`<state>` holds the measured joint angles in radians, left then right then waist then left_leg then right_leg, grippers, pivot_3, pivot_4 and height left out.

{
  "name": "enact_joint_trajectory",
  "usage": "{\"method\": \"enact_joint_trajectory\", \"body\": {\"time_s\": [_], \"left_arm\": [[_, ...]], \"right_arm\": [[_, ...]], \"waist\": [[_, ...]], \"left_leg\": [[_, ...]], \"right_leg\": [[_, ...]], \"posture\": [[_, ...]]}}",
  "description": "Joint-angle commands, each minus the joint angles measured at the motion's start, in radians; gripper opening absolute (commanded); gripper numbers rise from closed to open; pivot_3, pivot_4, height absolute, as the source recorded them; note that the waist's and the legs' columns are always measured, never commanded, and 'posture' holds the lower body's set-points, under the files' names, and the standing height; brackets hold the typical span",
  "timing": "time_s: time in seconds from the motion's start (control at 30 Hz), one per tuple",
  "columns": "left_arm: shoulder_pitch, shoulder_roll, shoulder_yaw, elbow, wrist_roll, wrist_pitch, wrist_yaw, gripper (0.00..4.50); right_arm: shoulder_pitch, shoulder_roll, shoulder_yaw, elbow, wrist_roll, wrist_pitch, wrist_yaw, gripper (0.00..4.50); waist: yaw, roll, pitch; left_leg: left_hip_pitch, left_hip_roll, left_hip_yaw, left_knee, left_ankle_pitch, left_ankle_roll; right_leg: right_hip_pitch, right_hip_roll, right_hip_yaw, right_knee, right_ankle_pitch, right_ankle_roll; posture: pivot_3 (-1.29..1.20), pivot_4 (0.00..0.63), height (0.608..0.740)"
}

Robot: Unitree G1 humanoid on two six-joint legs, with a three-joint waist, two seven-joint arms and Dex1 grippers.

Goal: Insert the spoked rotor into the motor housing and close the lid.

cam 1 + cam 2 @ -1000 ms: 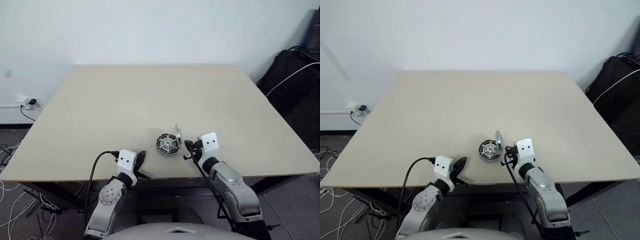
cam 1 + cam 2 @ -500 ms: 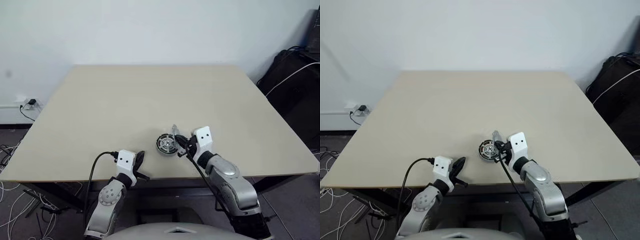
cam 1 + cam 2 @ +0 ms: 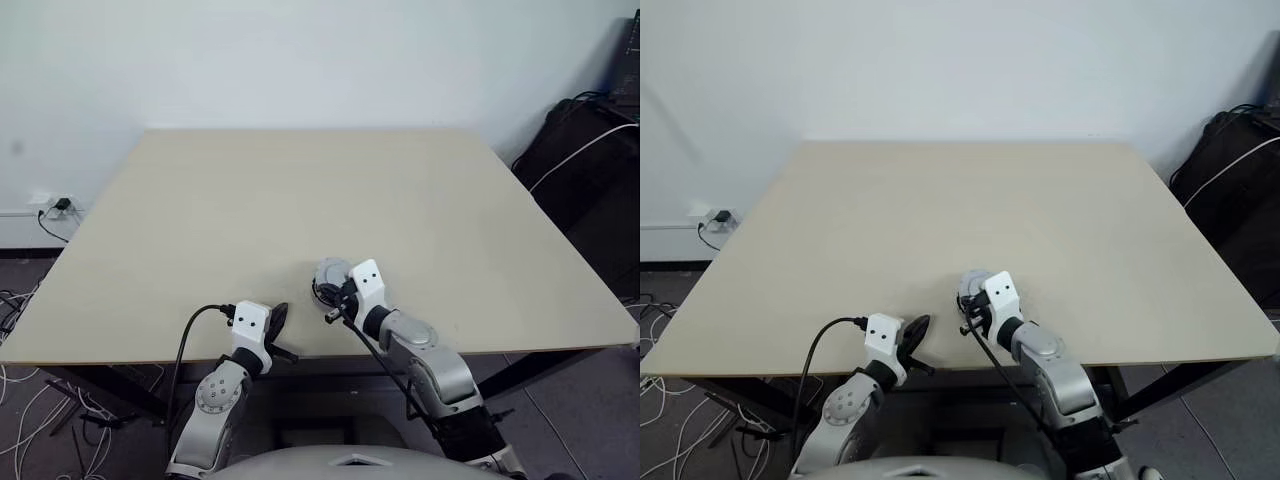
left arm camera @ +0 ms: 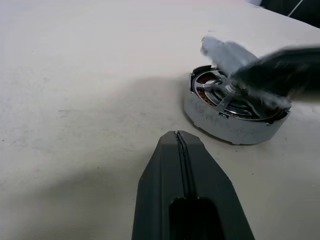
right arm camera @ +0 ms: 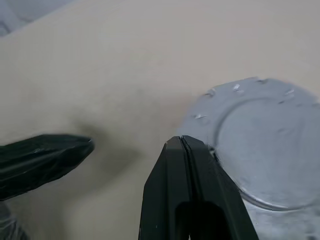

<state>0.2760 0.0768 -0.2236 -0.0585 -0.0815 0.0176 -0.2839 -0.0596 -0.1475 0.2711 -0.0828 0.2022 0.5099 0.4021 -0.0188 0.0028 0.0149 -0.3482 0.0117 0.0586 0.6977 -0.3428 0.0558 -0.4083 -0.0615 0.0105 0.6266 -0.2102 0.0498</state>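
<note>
Swinging leftward since a second ago, the right gripper [image 3: 337, 298] now sits over the flat round silver-grey lid [image 5: 265, 150], which has tipped from upright down over the round dark-rimmed motor housing [image 4: 231, 125] near the beige worktop's [image 3: 300, 200] front edge. Copper windings and the silver spoked rotor [image 4: 227, 92] show beneath. Both grippers' fingers are pressed together, empty; the left gripper [image 3: 281, 318] rests by the front edge.

**Looks like a lab / office test room**

Plain white wall [image 3: 300, 60] behind, one bare beige table [image 3: 250, 200] mid-frame. Wall socket w/ plug [image 3: 58, 205] at left edge, loose cables on floor [image 3: 25, 400] lower left. Black bag w/ white cable [image 3: 585, 150] upper right. Grey floor, no home furnishings.
</note>
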Motion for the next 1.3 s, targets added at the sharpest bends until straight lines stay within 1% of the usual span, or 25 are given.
{"method": "enact_joint_trajectory", "body": {"time_s": [0.03, 0.13, 0.2, 0.37, 0.43, 0.53, 0.63, 0.8, 0.87, 0.97, 1.3], "left_arm": [[-0.008, -0.005, 0.003, -0.053, -0.003, -0.012, 0.005, 0.0], [-0.007, -0.007, 0.003, -0.052, -0.002, -0.015, 0.006, 0.0], [-0.006, -0.009, 0.004, -0.051, -0.003, -0.016, 0.008, 0.0], [-0.002, -0.011, 0.004, -0.049, -0.003, -0.019, 0.009, 0.0], [-0.004, -0.011, 0.003, -0.046, -0.003, -0.021, 0.009, 0.0], [-0.005, -0.012, 0.002, -0.042, -0.004, -0.022, 0.008, 0.0], [-0.008, -0.015, -0.002, -0.034, -0.004, -0.023, 0.005, 0.0], [-0.02, -0.019, -0.005, -0.022, -0.004, -0.024, 0.001, 0.0], [-0.022, -0.019, -0.006, -0.021, -0.004, -0.025, -0.001, 0.0], [-0.024, -0.019, -0.004, -0.021, -0.004, -0.026, -0.004, 0.0], [-0.009, -0.016, 0.002, -0.031, -0.003, -0.031, 0.001, 0.0]], "right_arm": [[-0.033, 0.006, 0.002, 0.033, -0.012, 0.005, 0.008, 0.02], [-0.043, -0.002, 0.024, 0.06, -0.028, 0.012, 0.023, 0.02], [-0.041, -0.01, 0.03, 0.042, -0.024, 0.007, 0.043, 0.02], [-0.037, -0.036, 0.01, -0.041, 0.012, 0.029, 0.09, 0.02], [-0.027, -0.049, -0.008, -0.106, 0.057, 0.038, 0.125, 0.02], [-0.001, -0.044, -0.049, -0.195, 0.107, -0.043, 0.153, 0.02], [0.009, -0.057, -0.065, -0.23, 0.087, -0.098, 0.145, 0.02], [-0.034, -0.107, -0.075, -0.132, 0.007, -0.173, 0.123, 0.02], [-0.042, -0.122, -0.067, -0.102, -0.006, -0.177, 0.131, 0.02], [-0.06, -0.15, -0.052, -0.036, -0.022, -0.187, 0.169, 0.68], [-0.087, -0.141, -0.068, 0.086, -0.008, -0.202, 0.212, 3.96]], "waist": [[0.0, 0.0, 0.0], [-0.001, 0.0, 0.0], [-0.003, 0.0, 0.0], [-0.003, 0.0, 0.0], [-0.002, 0.0, 0.0], [-0.001, 0.0, 0.0], [-0.002, 0.0, 0.0], [-0.002, -0.002, 0.0], [-0.002, -0.001, 0.0], [-0.002, -0.001, 0.0], [-0.002, -0.001, 0.0]], "left_leg": [[0.0, 0.0, 0.0, 0.0, 0.0, 0.0], [0.0, 0.0, 0.0, 0.0, 0.0, 0.0], [0.0, 0.0, 0.0, 0.0, 0.0, 0.0], [0.0, 0.0, 0.0, 0.0, 0.0, 0.0], [0.0, 0.0, 0.0, 0.0, 0.0, 0.0], [-0.001, 0.0, -0.001, 0.0, 0.0, 0.0], [-0.001, -0.001, 0.0, 0.0, 0.0, 0.0], [0.001, -0.001, 0.0, 0.0, 0.0, 0.0], [0.001, -0.002, 0.0, 0.0, 0.0, 0.0], [0.0, -0.003, 0.0, 0.0, 0.0, 0.0], [0.0, -0.002, 0.0, 0.0, 0.0, 0.0]], "right_leg": [[0.0, 0.0, 0.0, 0.0, 0.0, 0.0], [0.0, 0.0, 0.0, 0.0, 0.0, 0.0], [0.0, 0.0, 0.0, 0.0, 0.0, 0.0], [0.0, 0.0, 0.0, 0.0, 0.0, 0.0], [0.0, 0.0, 0.0, 0.0, 0.0, 0.0], [-0.001, 0.0, 0.0, 0.0, 0.0, 0.0], [-0.001, 0.0, 0.0, 0.0, 0.0, 0.0], [0.0, 0.0, 0.0, 0.0, 0.0, 0.001], [0.0, 0.0, 0.0, 0.0, 0.0, 0.0], [0.0, 0.001, 0.0, 0.0, 0.0, 0.0], [0.0, 0.001, 0.0, 0.0, 0.0, 0.0]], "posture": [[0.0, 0.0, 0.74], [0.0, 0.0, 0.74], [0.0, 0.0, 0.74], [0.0, 0.0, 0.74], [0.0, 0.0, 0.74], [0.0, 0.0, 0.74], [0.0, 0.0, 0.74], [0.0, 0.0, 0.74], [0.0, 0.0, 0.74], [0.0, 0.0, 0.74], [0.0, 0.0, 0.74]]}}
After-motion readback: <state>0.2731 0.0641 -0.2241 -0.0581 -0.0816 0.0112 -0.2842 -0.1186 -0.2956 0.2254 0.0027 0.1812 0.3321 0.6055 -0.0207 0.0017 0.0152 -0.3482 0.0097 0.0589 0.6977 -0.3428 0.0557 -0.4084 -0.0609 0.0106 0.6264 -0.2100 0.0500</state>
